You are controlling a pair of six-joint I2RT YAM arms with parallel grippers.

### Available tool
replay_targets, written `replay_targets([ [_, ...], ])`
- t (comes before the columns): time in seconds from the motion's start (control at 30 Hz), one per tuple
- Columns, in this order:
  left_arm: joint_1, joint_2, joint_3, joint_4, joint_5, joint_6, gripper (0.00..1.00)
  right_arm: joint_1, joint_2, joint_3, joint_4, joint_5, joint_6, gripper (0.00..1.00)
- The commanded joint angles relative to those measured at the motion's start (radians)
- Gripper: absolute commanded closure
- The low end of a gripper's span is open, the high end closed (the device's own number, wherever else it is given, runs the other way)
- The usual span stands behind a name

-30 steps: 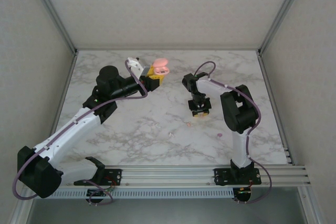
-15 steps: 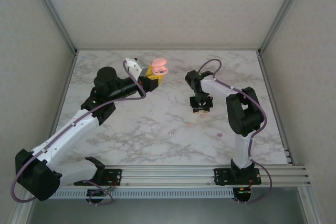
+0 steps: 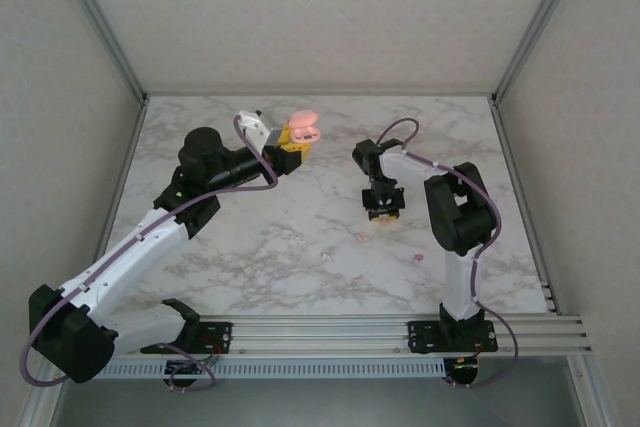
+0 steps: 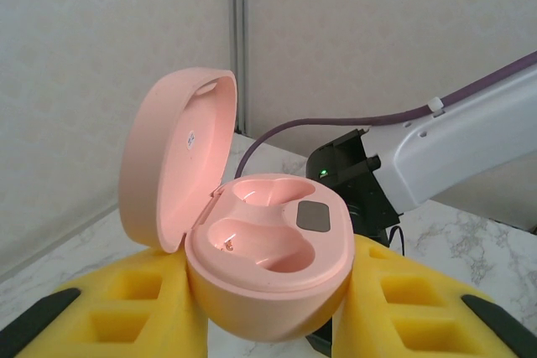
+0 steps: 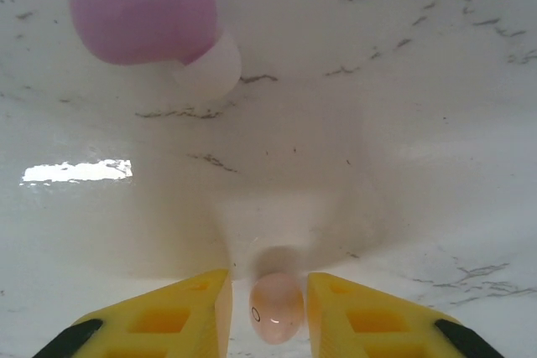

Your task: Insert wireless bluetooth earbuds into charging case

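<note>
Pink charging case [image 4: 267, 267], lid hinged open and standing up, is gripped between the yellow pads of the left gripper [image 3: 296, 144]. The left arm holds it raised above the white marble table [image 3: 250, 247], toward the far side and a little left of centre. Inside the case two moulded hollows face upward, with a small dark patch beside them.

To the right, the right gripper [image 3: 381, 215] points straight down at the tabletop near the middle. From its wrist camera, a pale peach earbud [image 5: 277, 309] lies on the marble between the two yellow fingers [image 5: 168, 316]. The right-hand finger looks to be almost touching it, and a thin gap shows on the other side. Whether the fingers are actually pinching the bud cannot be told.

Farther out on the marble in that same view lies a purple earbud [image 5: 147, 14] with a whitish tip, well apart from the fingers.

From above, a pinkish bud [image 3: 359, 237] sits on the table just on the near side of the right gripper. A small purple bud [image 3: 417, 258] lies nearer still and to the right.
</note>
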Motion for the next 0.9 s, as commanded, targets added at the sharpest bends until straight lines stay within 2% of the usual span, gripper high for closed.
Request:
replay_targets([
  [0.0, -0.005, -0.010, -0.003, 0.021, -0.004, 0.007, 0.81, -0.007, 0.020, -0.018, 0.002, 0.000, -0.010, 0.72],
  [0.87, -0.005, 0.009, 0.005, 0.036, 0.015, -0.009, 0.81, -0.038, -0.002, -0.113, 0.039, -0.045, 0.001, 0.77],
])
